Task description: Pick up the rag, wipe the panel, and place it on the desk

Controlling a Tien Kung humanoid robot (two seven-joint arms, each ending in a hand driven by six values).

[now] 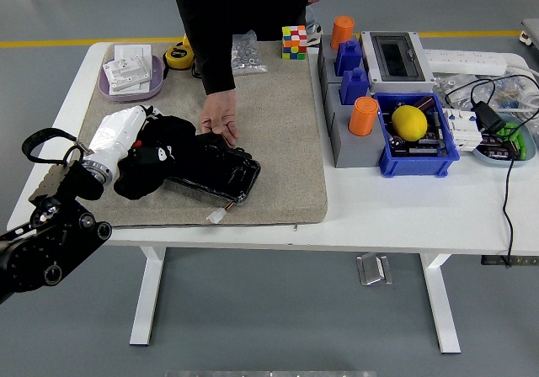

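Observation:
A glossy black panel (221, 169) lies on the beige mat (286, 133) near the table's front. My left hand (126, 141), white with a black forearm, comes in from the lower left and is shut on a black rag (153, 154). The rag rests at the panel's left end, covering that edge. A person standing at the far side presses one hand (219, 118) down on the panel's far edge. My right arm does not show.
A purple dish (128, 78) with white parts and a yellow tape measure (178, 55) sit at the back left. A Rubik's cube (294, 41), grey blocks with orange cylinders (363, 116), a blue bin holding a lemon (409, 122) and cables (493, 112) fill the right side.

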